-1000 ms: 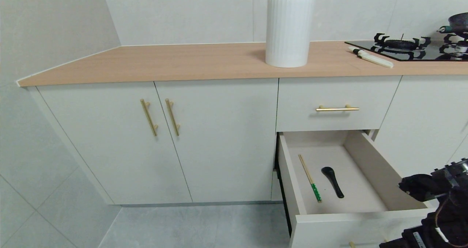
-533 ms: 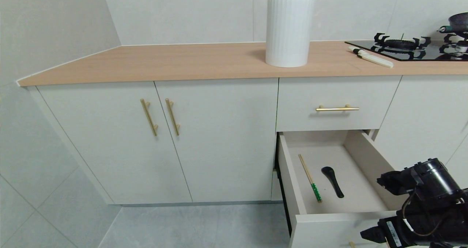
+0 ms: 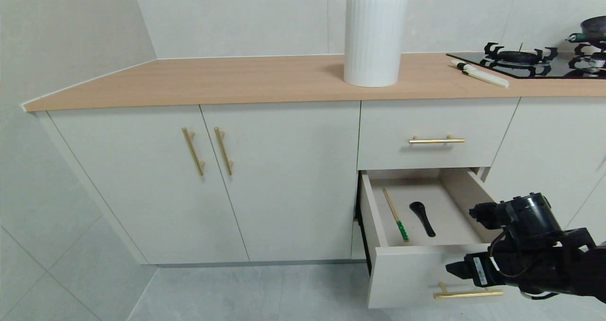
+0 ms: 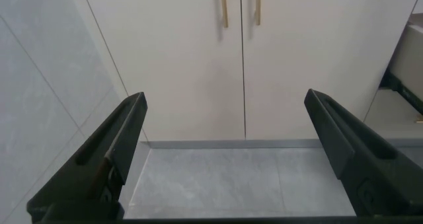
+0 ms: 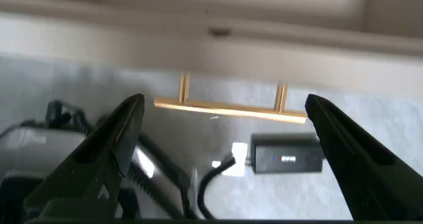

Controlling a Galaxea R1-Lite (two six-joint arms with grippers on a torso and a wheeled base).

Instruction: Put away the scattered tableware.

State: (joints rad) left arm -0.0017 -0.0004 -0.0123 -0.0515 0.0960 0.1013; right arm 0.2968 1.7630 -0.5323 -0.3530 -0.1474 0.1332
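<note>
Since right arm advanced, drawer (image 3: 411, 273) slid a little way shut; chopsticks (image 3: 395, 215) and black spoon (image 3: 422, 218) lie inside. Right end effector (image 5: 221, 112) spread, facing drawer handle (image 3: 467, 293); left end effector (image 4: 225, 112) spread, empty. Likely final closing step.

I count one open drawer (image 3: 407, 273), one shut drawer (image 3: 393, 131), one black spoon (image 3: 422, 218), one pair of chopsticks (image 3: 394, 214), one white ribbed canister (image 3: 374, 40), one white knife (image 3: 479, 74) and one gas hob (image 3: 521, 69).
</note>
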